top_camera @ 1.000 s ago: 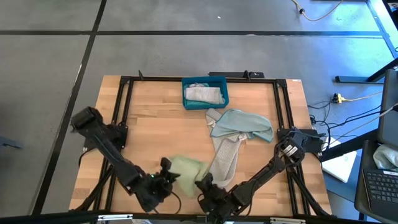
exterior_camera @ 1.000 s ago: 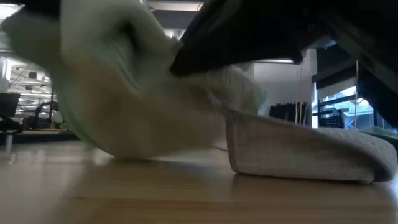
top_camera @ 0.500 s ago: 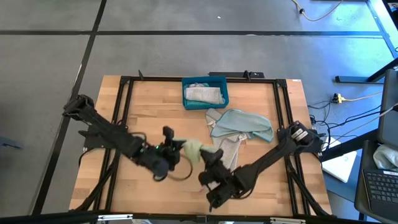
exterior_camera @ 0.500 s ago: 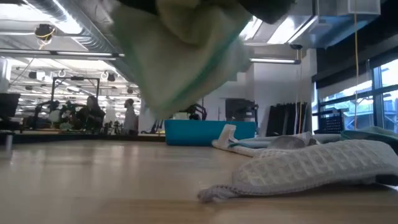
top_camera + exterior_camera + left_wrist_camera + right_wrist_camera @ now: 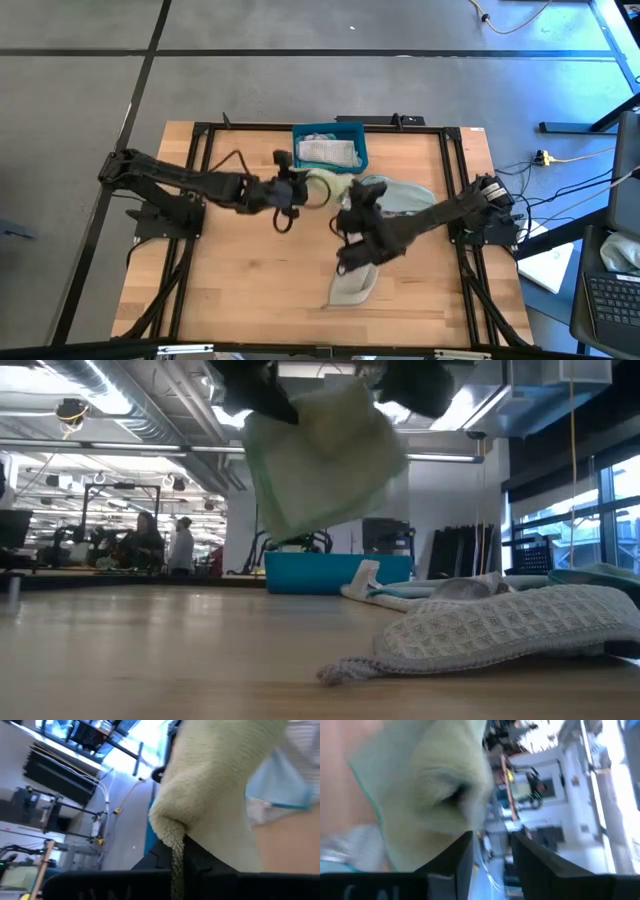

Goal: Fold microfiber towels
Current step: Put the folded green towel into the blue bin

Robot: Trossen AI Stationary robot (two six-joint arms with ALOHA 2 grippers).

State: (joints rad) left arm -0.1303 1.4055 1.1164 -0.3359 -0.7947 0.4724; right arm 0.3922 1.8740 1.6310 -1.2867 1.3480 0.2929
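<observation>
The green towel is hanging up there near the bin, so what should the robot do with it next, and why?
Probably carry it on over the bin and let go. The left gripper holds the green towel in the air beside it, and a folded towel already lies inside.

Bright overhead light, blurred wrist views

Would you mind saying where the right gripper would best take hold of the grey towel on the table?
Probably the near end of the grey towel, from above. It lies long and flat on the table, and that end is bare, while its far end runs under the blue towel. The right gripper, its fingers apart, hovers nearby.
</observation>
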